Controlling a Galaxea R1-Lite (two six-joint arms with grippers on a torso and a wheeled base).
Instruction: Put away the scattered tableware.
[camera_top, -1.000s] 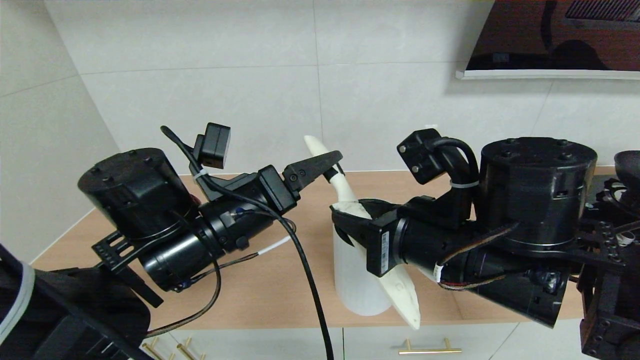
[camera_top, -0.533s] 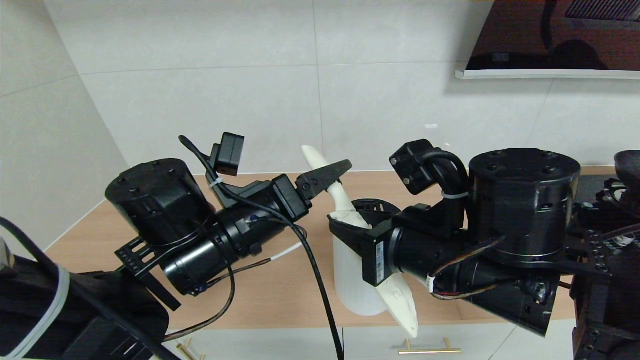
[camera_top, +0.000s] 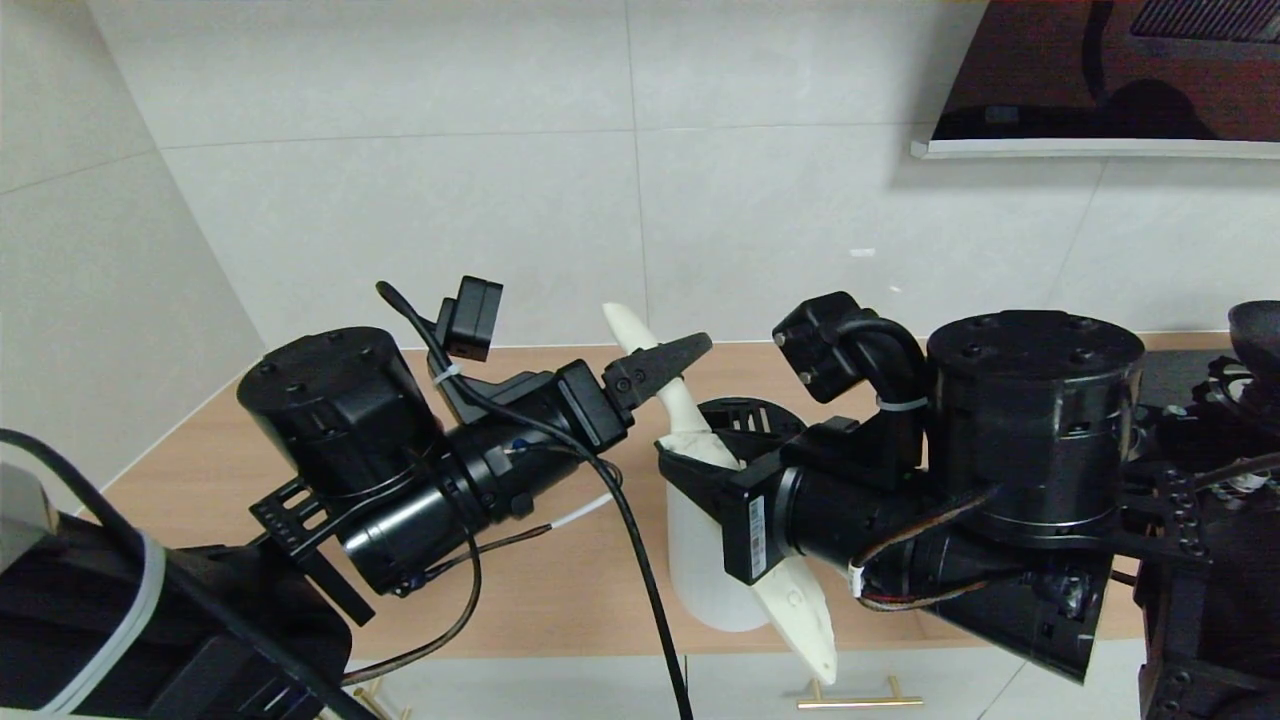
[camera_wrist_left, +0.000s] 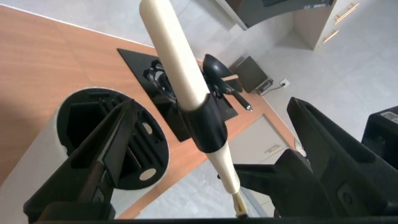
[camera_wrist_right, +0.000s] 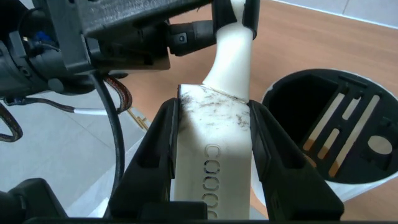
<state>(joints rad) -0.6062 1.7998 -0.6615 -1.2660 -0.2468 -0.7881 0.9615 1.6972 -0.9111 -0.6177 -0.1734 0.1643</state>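
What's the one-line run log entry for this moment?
right gripper: shut on spatula blade | left gripper: open around spatula handle | utensil holder: upright on counter, spatula outside it

A cream-white plastic spatula (camera_top: 688, 408), black band on its handle, hangs tilted, blade lowest. Behind it a white cylindrical holder (camera_top: 700, 562) stands upright on the wooden counter (camera_top: 560, 590).

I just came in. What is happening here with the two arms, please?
The right gripper is shut on the wide blade of a white spatula and holds it tilted in the air, close to a white holder that stands on the counter. The left gripper is open, with its fingers on either side of the spatula's handle. The spatula is not yet in the holder.
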